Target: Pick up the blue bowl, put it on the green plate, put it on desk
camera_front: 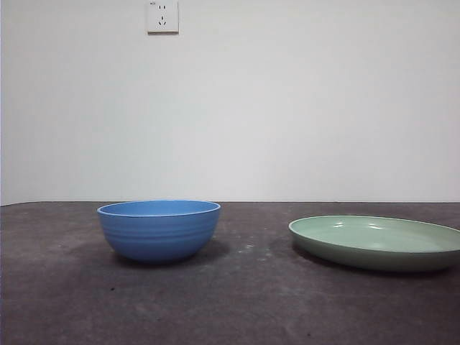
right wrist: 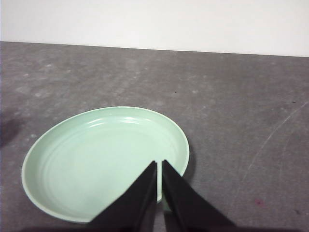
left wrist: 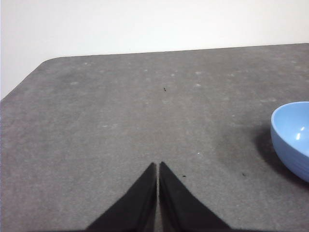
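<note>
Dark, scuffed counter [camera_front: 237, 302] fills the foreground of the front view. At lower left sits the blue bowl [camera_front: 159, 230], upright and empty; well apart at lower right lies the green plate [camera_front: 376, 242], cut by the frame's edge. A wall socket [camera_front: 162, 16] sits at top left. The left gripper [left wrist: 158, 166] hangs closed over bare counter beside the bowl; the right gripper [right wrist: 159, 164], jaws together, hovers above the plate.

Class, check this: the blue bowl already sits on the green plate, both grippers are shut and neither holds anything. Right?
Not quite. In the front view the blue bowl stands on the desk, apart from the green plate. The rest holds: left gripper and right gripper are shut and empty.
</note>
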`<action>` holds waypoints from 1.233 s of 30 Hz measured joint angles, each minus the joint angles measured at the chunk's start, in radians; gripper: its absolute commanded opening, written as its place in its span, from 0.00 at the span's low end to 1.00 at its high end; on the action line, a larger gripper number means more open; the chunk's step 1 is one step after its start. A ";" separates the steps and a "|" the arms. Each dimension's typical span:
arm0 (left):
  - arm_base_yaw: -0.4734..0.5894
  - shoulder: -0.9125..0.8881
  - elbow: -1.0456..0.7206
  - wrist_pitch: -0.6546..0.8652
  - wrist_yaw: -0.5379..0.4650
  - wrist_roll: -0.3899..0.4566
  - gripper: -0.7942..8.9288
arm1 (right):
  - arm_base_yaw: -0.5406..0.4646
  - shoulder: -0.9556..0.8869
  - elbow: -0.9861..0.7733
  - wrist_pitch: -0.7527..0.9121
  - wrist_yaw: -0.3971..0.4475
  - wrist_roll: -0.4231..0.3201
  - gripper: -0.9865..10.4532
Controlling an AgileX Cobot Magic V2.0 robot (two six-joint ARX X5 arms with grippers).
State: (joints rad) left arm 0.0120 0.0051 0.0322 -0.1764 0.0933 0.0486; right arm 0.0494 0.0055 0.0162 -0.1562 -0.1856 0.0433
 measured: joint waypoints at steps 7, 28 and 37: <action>0.000 0.000 0.000 0.000 0.000 -0.208 0.09 | 0.000 0.000 0.000 -0.003 0.000 0.122 0.09; 0.000 0.053 0.235 -0.174 0.048 -0.507 0.09 | 0.000 0.017 0.204 -0.058 0.006 0.280 0.09; 0.000 0.278 0.453 -0.339 0.227 -0.409 0.09 | 0.000 0.227 0.463 -0.269 -0.041 0.240 0.09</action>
State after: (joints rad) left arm 0.0120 0.2829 0.4850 -0.5152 0.3206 -0.3607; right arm 0.0494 0.2321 0.4789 -0.4248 -0.2268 0.2829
